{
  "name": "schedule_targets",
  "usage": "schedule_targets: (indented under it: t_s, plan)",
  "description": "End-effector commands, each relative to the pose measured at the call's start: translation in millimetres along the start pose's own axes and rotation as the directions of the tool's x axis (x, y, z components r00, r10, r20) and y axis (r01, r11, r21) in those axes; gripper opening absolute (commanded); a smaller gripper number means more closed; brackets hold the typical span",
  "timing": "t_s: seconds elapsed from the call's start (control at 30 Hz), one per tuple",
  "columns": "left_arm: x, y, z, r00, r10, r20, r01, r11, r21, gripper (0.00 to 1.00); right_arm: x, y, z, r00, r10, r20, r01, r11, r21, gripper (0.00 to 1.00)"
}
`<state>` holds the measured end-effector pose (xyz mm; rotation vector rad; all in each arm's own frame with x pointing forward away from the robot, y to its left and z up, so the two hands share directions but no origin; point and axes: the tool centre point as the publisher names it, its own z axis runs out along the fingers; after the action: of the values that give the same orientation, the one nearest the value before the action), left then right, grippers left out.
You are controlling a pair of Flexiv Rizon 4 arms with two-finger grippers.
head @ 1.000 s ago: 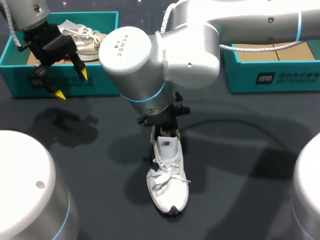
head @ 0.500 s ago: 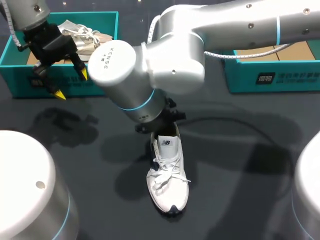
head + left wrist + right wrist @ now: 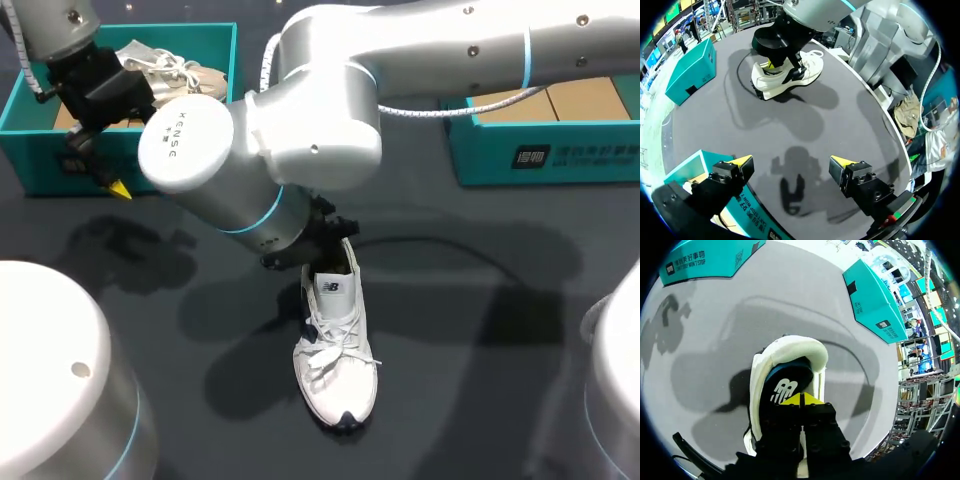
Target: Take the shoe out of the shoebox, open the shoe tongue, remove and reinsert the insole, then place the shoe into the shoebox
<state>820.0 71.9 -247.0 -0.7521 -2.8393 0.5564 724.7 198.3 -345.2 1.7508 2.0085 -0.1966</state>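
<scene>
Head view showed the white shoe (image 3: 335, 350) standing on its sole on the dark tabletop (image 3: 480, 380), outside both boxes, with a small logo on its tongue (image 3: 330, 287). At its heel opening sat the right hand (image 3: 801, 400), its yellow tips pressed together above the dark insole (image 3: 785, 385), which bore a white logo. Well apart, the left hand (image 3: 792, 162) hung open over the front wall of the left teal shoebox (image 3: 30, 150), which held another shoe (image 3: 165, 65). The right teal shoebox (image 3: 540, 155) carried black print.
</scene>
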Motion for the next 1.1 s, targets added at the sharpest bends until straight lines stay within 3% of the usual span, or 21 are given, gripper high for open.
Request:
schedule_targets:
  t_s: [0.03, 0.23, 0.4, 0.77, 0.93, 1.1]
  plan:
    - [0.9, 0.0, -0.1, 1.0, 0.001, 0.001, -0.001, 1.0, -0.002, 1.0, 2.8, -6.0, 12.3, 0.995, 0.104, 0.0, -0.104, 0.994, -0.026, 0.0]
    - [0.9, 0.0, -0.1, 1.0, 0.001, 0.001, -0.001, 1.0, -0.002, 1.0, 9.6, -2.8, 42.0, 0.994, 0.089, -0.057, -0.088, 0.996, 0.021, 0.0]
    - [0.9, 0.0, -0.1, 1.0, 0.001, 0.001, -0.001, 1.0, -0.002, 1.0, 15.1, -4.8, 51.6, 0.99, 0.087, -0.115, -0.082, 0.996, 0.042, 0.0]
    - [0.9, 0.0, -0.1, 1.0, 0.001, 0.001, -0.001, 1.0, -0.002, 1.0, 4.6, -3.7, -12.2, 0.984, 0.089, -0.156, -0.102, 0.992, -0.078, 0.0]
    - [0.9, 0.0, -0.1, 1.0, 0.001, 0.001, -0.001, 1.0, -0.002, 1.0, 8.2, 6.3, -7.4, 0.987, 0.056, -0.148, -0.074, 0.99, -0.124, 0.0]
    - [0.9, 0.0, -0.1, 1.0, 0.001, 0.001, -0.001, 1.0, -0.002, 1.0, 14.7, 13.3, 8.7, 0.988, 0.016, -0.156, -0.034, 0.993, -0.111, 0.0]
